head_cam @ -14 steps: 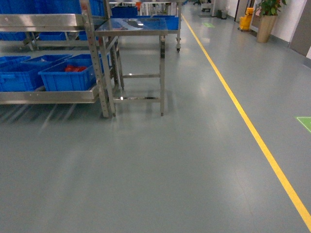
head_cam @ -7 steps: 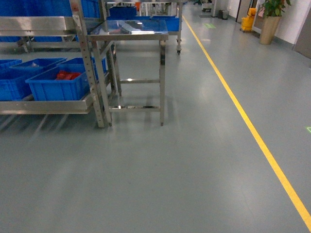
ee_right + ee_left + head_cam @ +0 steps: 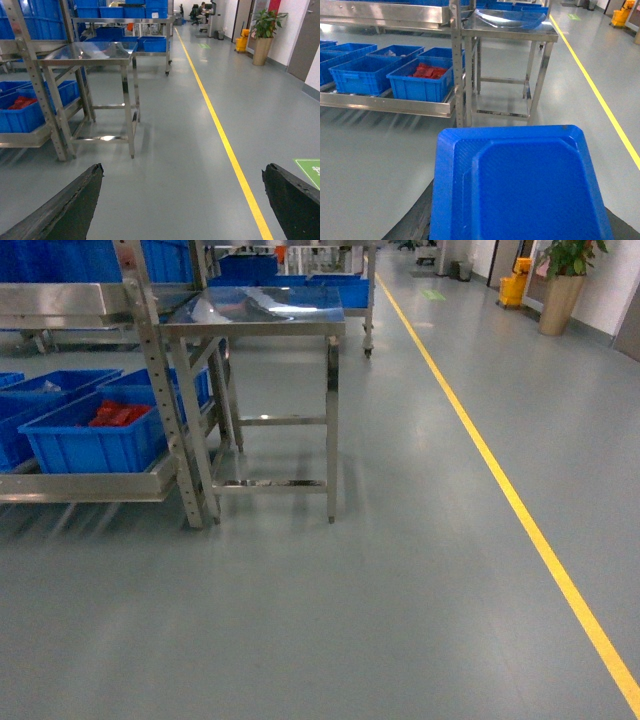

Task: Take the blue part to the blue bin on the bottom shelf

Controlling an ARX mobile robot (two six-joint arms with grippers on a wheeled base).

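Your right gripper (image 3: 182, 172) has its two dark fingers spread wide, with nothing but floor between them. Close under the left wrist camera, the blue part (image 3: 520, 185) fills the lower view. You cannot tell whether the left gripper is clamped on it, because no finger shows clearly.

Over the last second the rack has slid left in the head view and the steel table (image 3: 255, 315) has come nearer. I judge the base is rolling forward and you are still approaching, not placing.

Farther out, well apart from the part, the bottom shelf (image 3: 385, 104) carries several blue bins. The nearest bin (image 3: 422, 82) holds red pieces, and the one beside it (image 3: 362, 75) looks empty. You likely need to face the rack more squarely. The yellow floor line (image 3: 500, 490) runs off to the right.
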